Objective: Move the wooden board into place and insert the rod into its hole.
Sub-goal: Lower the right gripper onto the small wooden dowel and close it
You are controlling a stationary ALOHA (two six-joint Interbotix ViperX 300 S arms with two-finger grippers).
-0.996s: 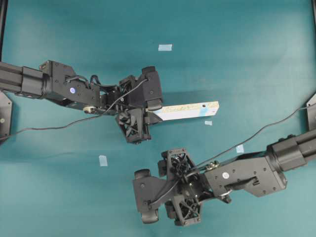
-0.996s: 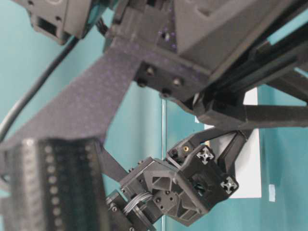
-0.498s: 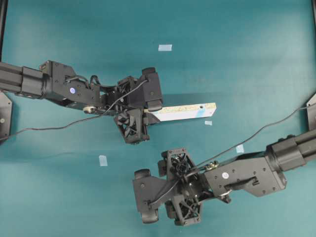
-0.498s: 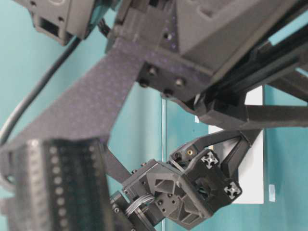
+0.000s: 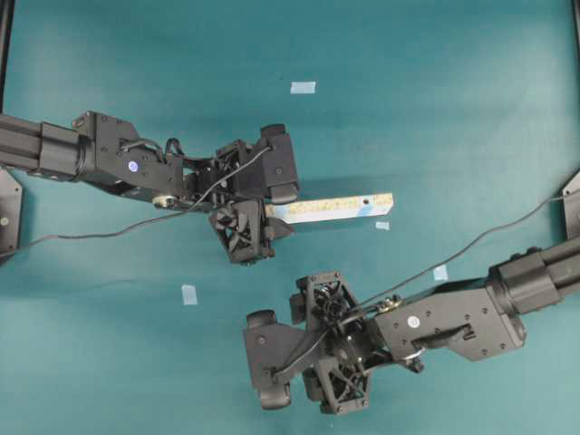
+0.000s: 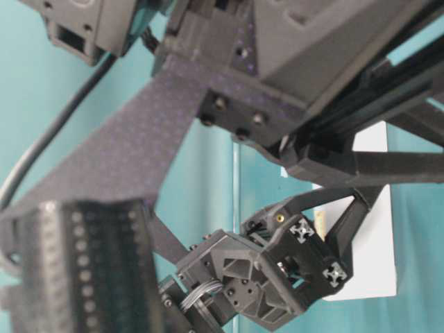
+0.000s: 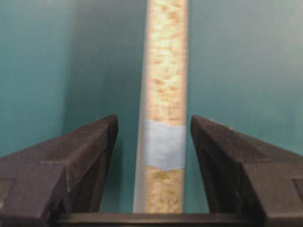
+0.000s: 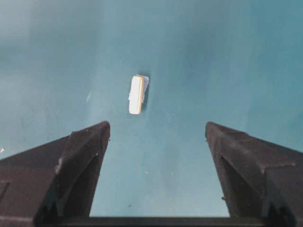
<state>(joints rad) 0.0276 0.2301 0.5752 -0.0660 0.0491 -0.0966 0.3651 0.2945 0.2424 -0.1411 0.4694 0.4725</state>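
Note:
The wooden board [image 5: 331,207] lies mid-table, its speckled narrow face up, with the hole [image 5: 362,198] near its right end. My left gripper [image 5: 272,211] is open around the board's left end. In the left wrist view the board [image 7: 165,71] and its light blue patch [image 7: 163,144] run between the fingers, with a gap on each side. The rod [image 8: 136,94] lies on the table ahead of my open right gripper [image 8: 156,125], clear of both fingers. The overhead view hides the rod; there the right gripper [image 5: 265,360] points left below the board.
Pale blue tape squares lie on the teal table: one at the back [image 5: 303,88], one at front left [image 5: 189,294], two right of the board [image 5: 382,226] [image 5: 440,273]. The right arm fills most of the table-level view, where the board [image 6: 371,243] shows white.
The left jaws have opened off the board. The board is still speckled face up, and its far end has dropped.

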